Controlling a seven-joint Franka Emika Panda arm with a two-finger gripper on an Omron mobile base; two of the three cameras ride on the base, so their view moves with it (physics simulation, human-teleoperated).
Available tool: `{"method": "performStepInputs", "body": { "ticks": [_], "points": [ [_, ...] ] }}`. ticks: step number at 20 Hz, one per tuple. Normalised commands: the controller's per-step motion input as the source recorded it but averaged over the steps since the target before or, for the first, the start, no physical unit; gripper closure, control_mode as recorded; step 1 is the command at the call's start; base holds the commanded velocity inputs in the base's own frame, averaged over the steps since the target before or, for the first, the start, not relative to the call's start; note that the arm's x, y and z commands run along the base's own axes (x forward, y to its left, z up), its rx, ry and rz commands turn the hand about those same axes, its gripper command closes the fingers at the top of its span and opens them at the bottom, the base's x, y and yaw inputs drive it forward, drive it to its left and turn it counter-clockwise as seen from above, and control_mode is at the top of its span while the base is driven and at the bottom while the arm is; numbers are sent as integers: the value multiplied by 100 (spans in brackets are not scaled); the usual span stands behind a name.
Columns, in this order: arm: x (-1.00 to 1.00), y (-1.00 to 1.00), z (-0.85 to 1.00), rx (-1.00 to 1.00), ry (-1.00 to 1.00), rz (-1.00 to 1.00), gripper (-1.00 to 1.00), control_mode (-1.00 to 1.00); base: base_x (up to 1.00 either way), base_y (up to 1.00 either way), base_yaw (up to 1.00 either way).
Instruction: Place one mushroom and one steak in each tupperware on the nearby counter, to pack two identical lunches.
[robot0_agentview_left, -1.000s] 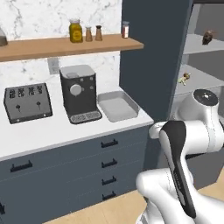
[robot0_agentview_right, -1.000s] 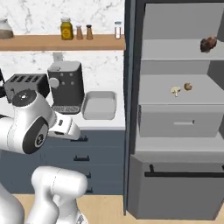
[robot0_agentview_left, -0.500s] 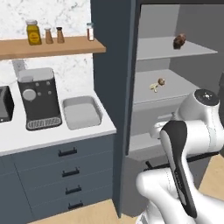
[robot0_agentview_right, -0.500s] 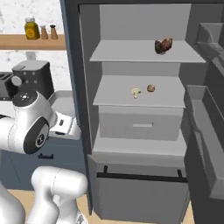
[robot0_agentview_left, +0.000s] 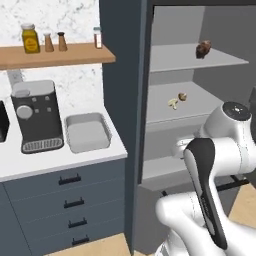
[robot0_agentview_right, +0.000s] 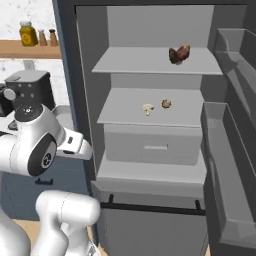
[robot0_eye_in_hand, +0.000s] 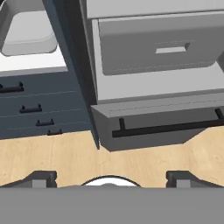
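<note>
Sitting on the white counter (robot0_agentview_left: 60, 160), pale grey shallow tupperware (robot0_agentview_left: 88, 132), rounded corners, tool (robot0_eye_in_hand: 111, 178) spread open

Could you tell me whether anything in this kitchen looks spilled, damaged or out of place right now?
Nothing looks spilled or damaged. The only oddity is loose food lying bare on the open fridge's shelves: two mushrooms on the middle shelf and two steaks above. The tupperware sits square and empty on the counter.

One pale grey tupperware (robot0_agentview_left: 88, 131), shallow, rounded corners, upright and empty, on my white counter (robot0_agentview_left: 60, 157). Two small mushrooms (robot0_agentview_right: 148, 108) side by side on the middle fridge shelf. Two reddish-brown steaks (robot0_agentview_right: 179, 54) on the top shelf.
</note>
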Motion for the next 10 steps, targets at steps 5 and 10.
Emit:
{"method": "performStepInputs", "body": {
  "ticks": [5,10],
  "points": [
    [0,0,0,0,0,0,-100,100,29,-41,0],
    [0,0,0,0,0,0,-100,100,20,-54,2]
  ]
}}
